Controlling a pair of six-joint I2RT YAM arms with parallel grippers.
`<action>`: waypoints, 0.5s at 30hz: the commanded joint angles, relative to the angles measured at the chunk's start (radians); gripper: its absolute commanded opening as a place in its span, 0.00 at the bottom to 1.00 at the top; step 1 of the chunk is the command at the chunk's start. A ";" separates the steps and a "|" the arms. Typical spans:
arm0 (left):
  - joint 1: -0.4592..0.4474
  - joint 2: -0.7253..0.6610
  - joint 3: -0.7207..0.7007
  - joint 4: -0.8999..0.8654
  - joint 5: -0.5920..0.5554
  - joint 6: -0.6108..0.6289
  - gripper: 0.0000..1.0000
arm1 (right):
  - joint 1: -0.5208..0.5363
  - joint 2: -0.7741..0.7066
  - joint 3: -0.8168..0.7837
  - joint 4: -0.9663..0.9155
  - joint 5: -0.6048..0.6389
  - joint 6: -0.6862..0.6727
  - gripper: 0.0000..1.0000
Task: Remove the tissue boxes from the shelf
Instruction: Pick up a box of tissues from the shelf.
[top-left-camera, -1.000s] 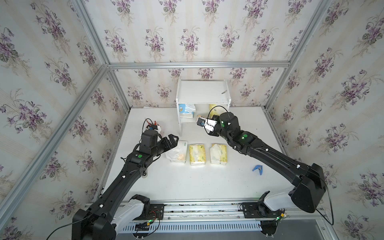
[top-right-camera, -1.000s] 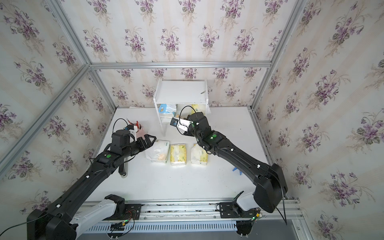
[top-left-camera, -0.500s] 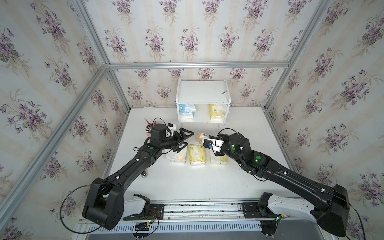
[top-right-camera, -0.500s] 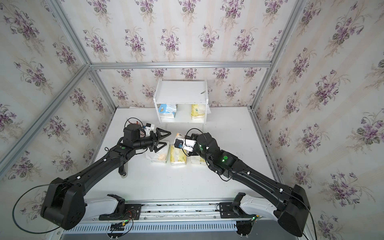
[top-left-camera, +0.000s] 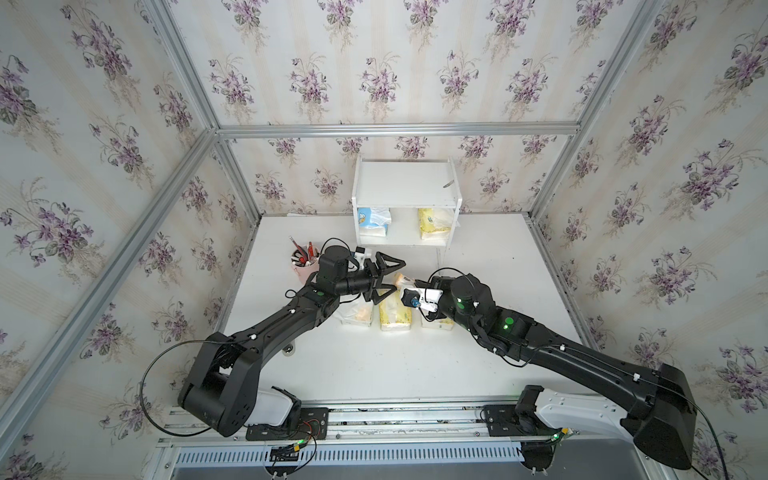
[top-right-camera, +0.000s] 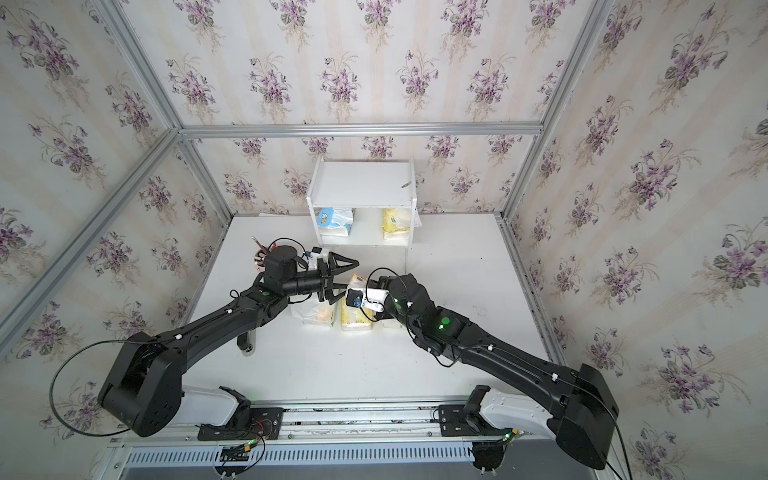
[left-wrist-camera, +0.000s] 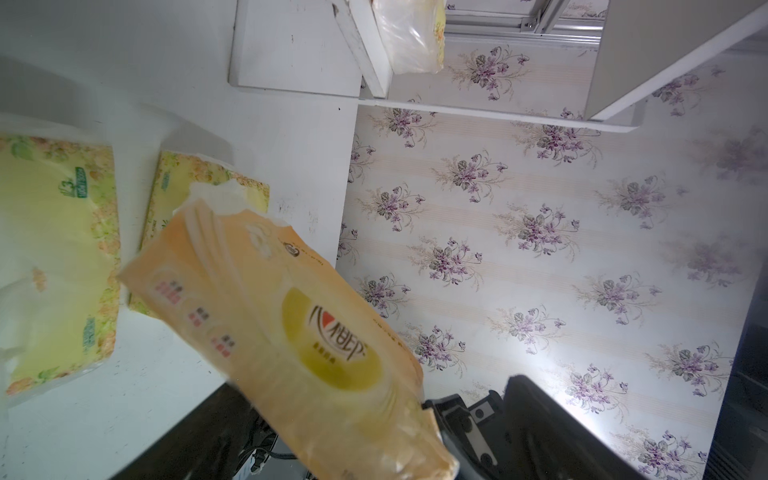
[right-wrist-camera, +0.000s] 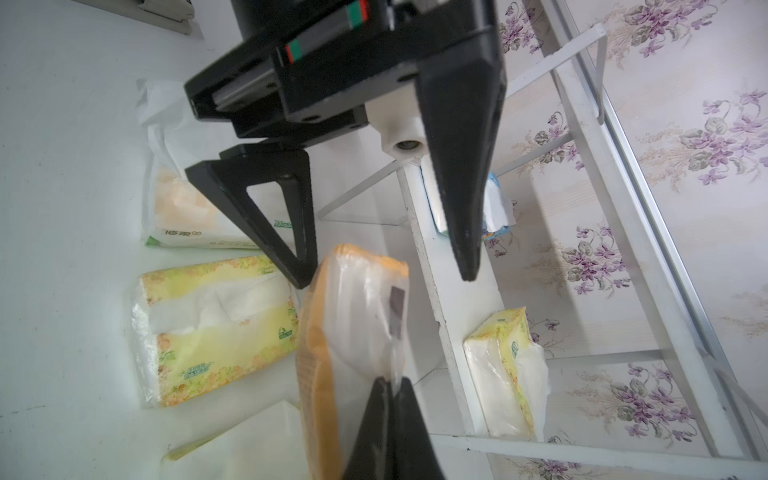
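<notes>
Six tissue packs in all. Two lie on the lower tier of the shelf (top-left-camera: 405, 183) at the far middle of the bench (top-left-camera: 415, 365): a blue-and-white pack (top-left-camera: 374, 220) on the left and a shelf yellow pack (top-left-camera: 434, 222) on the right. Three lie in a row on the bench: a white pack (top-left-camera: 355, 311), a middle yellow pack (top-left-camera: 392, 318) and a right yellow pack (left-wrist-camera: 174, 183). One orange pack (top-left-camera: 400, 279) hangs above that row.

Both top views hide my right end effector (right-wrist-camera: 388, 384) under its wrist. Only the right wrist view shows its jaws pinched shut on the orange pack's clear plastic end. That view also shows my left end effector (right-wrist-camera: 384, 277) spread wide, with the pack's other end between its fingertips; I cannot tell whether they touch.

One pink pen cup (top-left-camera: 305, 259) stands at the left.

A second ago the right end effector was at the shelf, and the left one was farther left.
</notes>
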 joint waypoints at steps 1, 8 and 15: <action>-0.004 0.031 0.008 0.064 0.001 -0.004 0.97 | 0.013 0.003 -0.002 0.049 -0.032 -0.005 0.00; -0.004 0.056 0.011 0.070 0.021 0.039 0.81 | 0.036 0.002 -0.020 0.084 -0.059 -0.008 0.00; -0.003 0.033 0.017 -0.038 -0.011 0.150 0.47 | 0.036 0.001 -0.016 0.054 -0.047 -0.008 0.00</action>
